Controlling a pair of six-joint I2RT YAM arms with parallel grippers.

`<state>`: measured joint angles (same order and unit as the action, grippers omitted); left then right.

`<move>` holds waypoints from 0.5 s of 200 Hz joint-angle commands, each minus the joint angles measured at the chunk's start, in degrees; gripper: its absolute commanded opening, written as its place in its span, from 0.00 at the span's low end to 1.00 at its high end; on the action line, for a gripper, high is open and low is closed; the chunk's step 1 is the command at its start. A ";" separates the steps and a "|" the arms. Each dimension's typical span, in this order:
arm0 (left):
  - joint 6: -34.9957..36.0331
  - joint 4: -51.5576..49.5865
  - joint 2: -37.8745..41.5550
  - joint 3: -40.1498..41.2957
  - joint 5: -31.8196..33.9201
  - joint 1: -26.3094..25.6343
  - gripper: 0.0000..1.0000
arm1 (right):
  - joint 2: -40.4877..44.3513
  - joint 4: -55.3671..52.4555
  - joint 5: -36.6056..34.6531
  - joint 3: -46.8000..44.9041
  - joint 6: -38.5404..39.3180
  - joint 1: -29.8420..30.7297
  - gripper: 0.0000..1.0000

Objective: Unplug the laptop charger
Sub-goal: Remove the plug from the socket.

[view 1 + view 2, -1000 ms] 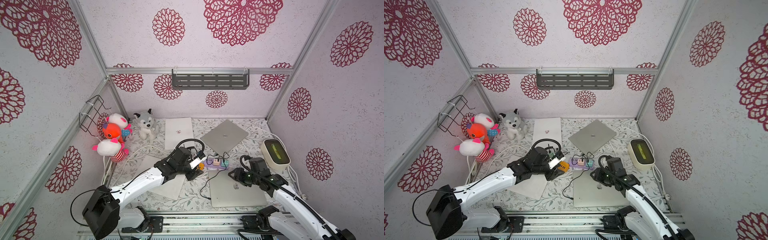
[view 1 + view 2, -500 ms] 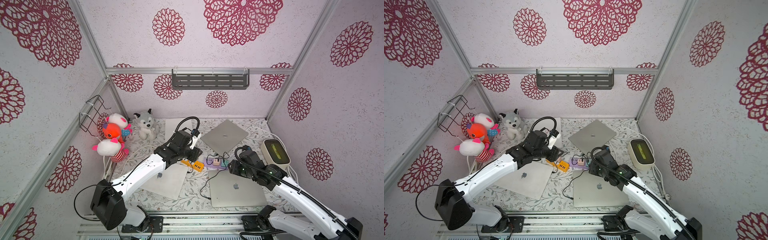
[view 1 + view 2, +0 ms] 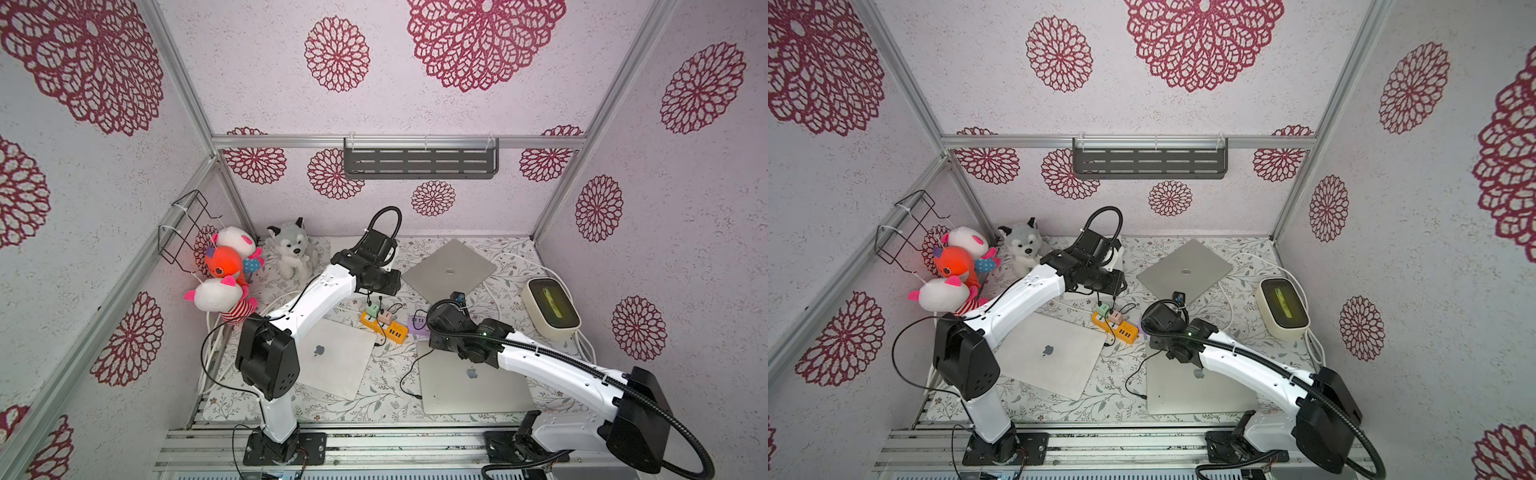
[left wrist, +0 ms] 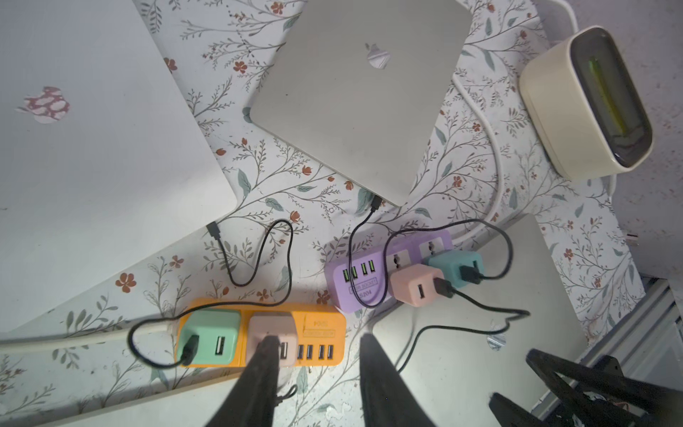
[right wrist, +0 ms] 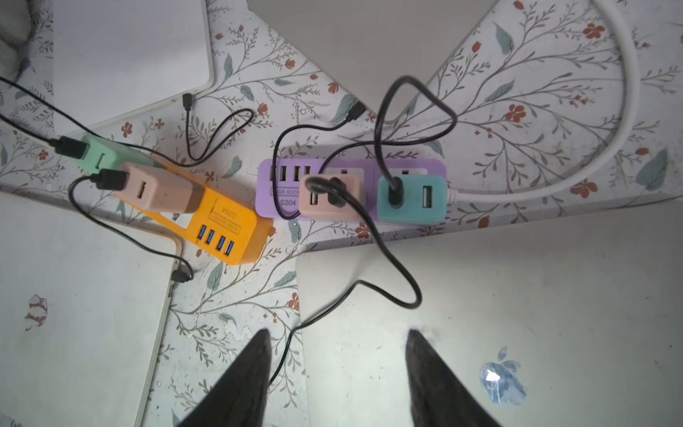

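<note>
Left gripper (image 4: 317,338) hangs over the orange power strip (image 4: 325,318) with fingers apart, nothing pinched, one tip lined up over the pink charger block (image 4: 273,325) plugged in there, guessing that's the target. Right gripper (image 5: 339,332) is spread too, hovering above the silver laptop (image 5: 517,295), probably there to brace the strip
</note>
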<state>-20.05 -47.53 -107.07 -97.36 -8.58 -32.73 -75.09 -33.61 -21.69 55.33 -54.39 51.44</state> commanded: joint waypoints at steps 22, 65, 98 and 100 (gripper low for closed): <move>-0.46 -7.40 -9.34 -8.60 -5.49 0.30 0.22 | -3.38 4.01 -2.96 2.28 -3.00 -0.32 0.62; -1.10 -6.69 -12.47 -8.24 -8.14 -0.55 0.10 | -6.09 6.55 -0.91 1.80 -3.13 -2.63 0.63; -2.31 -4.93 -13.76 -6.94 -9.38 -1.20 0.05 | -7.89 8.19 1.12 2.12 -2.43 -4.22 0.62; -2.35 -4.81 -13.89 -6.91 -9.51 -1.24 0.05 | -8.01 8.20 1.08 2.21 -2.35 -4.24 0.62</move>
<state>-21.23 -53.43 -119.92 -104.99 -16.05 -33.15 -82.43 -26.81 -21.15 56.14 -55.59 48.07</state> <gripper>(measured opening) 0.057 0.623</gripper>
